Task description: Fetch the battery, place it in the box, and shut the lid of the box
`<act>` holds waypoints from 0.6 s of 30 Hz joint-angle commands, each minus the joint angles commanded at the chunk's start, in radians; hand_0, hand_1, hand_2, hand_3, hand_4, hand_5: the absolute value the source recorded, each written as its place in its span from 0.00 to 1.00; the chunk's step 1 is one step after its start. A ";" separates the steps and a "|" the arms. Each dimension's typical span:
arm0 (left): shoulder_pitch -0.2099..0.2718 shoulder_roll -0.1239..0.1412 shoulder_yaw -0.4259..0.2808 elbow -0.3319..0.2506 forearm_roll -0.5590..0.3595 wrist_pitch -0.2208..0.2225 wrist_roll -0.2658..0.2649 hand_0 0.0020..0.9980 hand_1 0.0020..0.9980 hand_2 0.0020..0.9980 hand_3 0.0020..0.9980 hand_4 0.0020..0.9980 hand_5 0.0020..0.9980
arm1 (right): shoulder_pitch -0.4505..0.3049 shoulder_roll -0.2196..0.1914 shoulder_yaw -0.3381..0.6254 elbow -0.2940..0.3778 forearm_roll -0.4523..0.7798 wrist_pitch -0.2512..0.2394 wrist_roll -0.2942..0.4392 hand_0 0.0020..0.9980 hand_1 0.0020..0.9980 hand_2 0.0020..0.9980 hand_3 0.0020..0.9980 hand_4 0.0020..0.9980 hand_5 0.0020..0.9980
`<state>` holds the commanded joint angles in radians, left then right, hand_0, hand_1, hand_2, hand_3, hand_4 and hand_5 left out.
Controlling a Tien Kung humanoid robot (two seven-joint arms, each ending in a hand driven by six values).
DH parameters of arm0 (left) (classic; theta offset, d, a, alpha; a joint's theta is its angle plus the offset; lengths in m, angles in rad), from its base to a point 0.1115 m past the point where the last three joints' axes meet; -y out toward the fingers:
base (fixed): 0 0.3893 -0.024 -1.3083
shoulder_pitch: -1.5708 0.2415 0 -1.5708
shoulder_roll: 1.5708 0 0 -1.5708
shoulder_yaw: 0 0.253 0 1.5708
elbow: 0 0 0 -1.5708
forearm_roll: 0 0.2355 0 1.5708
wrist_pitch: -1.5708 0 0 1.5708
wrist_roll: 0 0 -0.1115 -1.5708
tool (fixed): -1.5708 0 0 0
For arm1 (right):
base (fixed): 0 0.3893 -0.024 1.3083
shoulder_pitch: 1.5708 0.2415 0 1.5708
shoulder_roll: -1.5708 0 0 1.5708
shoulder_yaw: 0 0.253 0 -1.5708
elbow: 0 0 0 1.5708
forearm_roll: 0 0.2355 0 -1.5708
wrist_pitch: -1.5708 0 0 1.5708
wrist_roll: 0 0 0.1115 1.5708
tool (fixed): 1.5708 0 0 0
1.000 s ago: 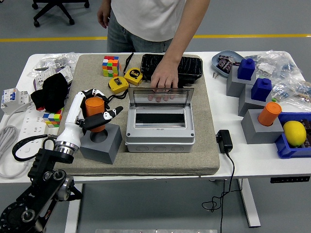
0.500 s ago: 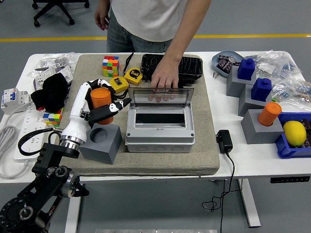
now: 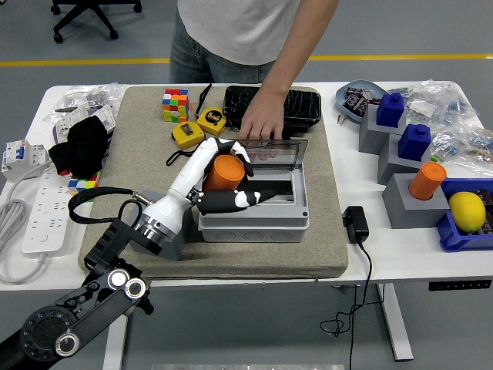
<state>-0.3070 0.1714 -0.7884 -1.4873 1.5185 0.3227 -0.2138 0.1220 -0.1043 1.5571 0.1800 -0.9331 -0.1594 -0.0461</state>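
Observation:
My left hand [image 3: 228, 179] is shut on an orange cylinder battery [image 3: 225, 173] and holds it over the left part of the open grey box [image 3: 254, 206]. The box's clear lid [image 3: 271, 151] stands raised at the back. A person's hand [image 3: 260, 123] rests on the top edge of the lid and holds it open. The grey holder block [image 3: 176, 231] that held the battery is mostly hidden behind my left forearm. My right hand is out of view.
The box sits on a grey mat [image 3: 231, 254]. Behind it lie two yellow tape measures [image 3: 187, 133], a Rubik's cube [image 3: 175, 104] and a black tray [image 3: 296, 104]. Grey blocks with blue and orange parts [image 3: 414, 173] stand at the right, a power strip [image 3: 38, 208] at the left.
My left hand lifted the orange battery out of the grey holder block and carried it right, over the open box. The person's hand stayed on the lid.

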 joint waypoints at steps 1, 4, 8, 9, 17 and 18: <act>-0.016 0.002 0.021 0.010 0.031 0.007 0.000 0.03 0.00 0.00 0.03 0.94 0.20 | 0.001 -0.001 0.000 0.000 -0.001 0.000 0.000 0.98 0.79 0.75 0.80 1.00 1.00; -0.048 0.006 0.064 0.027 0.114 0.022 0.000 0.03 0.00 0.00 0.03 0.93 0.19 | 0.001 -0.002 -0.001 0.000 -0.003 -0.001 -0.001 0.98 0.78 0.75 0.80 1.00 1.00; -0.097 0.006 0.117 0.059 0.233 0.044 -0.001 0.03 0.00 0.00 0.03 0.94 0.20 | 0.001 -0.004 0.001 0.000 -0.010 -0.001 -0.004 0.98 0.78 0.75 0.80 1.00 1.00; -0.112 0.005 0.129 0.071 0.261 0.052 -0.003 0.03 0.00 0.00 0.03 0.94 0.20 | 0.002 -0.005 0.001 0.000 -0.011 -0.001 -0.004 0.98 0.78 0.75 0.80 1.00 1.00; -0.214 -0.019 0.210 0.201 0.372 0.110 -0.020 0.03 0.00 0.00 0.03 0.94 0.27 | 0.006 -0.005 0.001 0.000 -0.021 0.000 -0.005 0.98 0.78 0.75 0.80 1.00 1.00; -0.224 -0.024 0.215 0.220 0.381 0.115 -0.020 0.03 0.00 0.00 0.03 0.94 0.27 | 0.006 -0.005 0.001 0.000 -0.022 0.000 -0.006 0.98 0.78 0.75 0.80 1.00 1.00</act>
<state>-0.5309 0.1472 -0.5735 -1.2677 1.8991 0.4377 -0.2342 0.1279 -0.1096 1.5581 0.1800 -0.9547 -0.1597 -0.0518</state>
